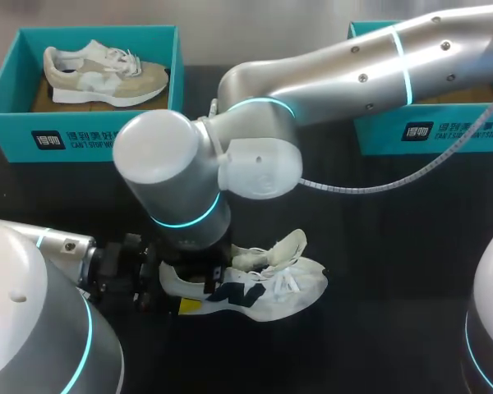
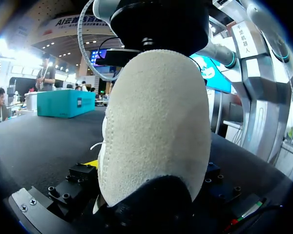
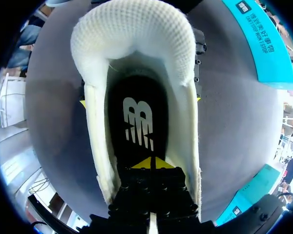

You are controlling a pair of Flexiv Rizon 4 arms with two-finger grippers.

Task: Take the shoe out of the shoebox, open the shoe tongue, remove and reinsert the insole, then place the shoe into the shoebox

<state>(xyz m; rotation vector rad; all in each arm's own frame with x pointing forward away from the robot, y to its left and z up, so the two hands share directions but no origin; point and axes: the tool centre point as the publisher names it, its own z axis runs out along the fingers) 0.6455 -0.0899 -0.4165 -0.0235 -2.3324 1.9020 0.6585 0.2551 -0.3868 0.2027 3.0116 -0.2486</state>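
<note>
A white shoe (image 1: 292, 287) stands upright on the black table, its tongue (image 1: 289, 245) folded outward. My left gripper (image 1: 191, 289) holds the heel (image 2: 156, 122) from both sides, jaws wide apart; its yellow tips (image 3: 82, 103) press the shoe's walls in the right wrist view. My right arm (image 1: 255, 156) reaches across from the right and hangs over the shoe's mouth. Its gripper (image 3: 151, 163) is shut, tips together inside the shoe, down on the black insole (image 3: 136, 122). Whether they pinch the insole is hidden.
A teal shoebox (image 1: 8, 90) at the back left holds a beige shoe (image 1: 107, 74). A second teal shoebox (image 1: 427, 131) stands at the back right, partly behind my right arm. Bare black table lies right of the white shoe.
</note>
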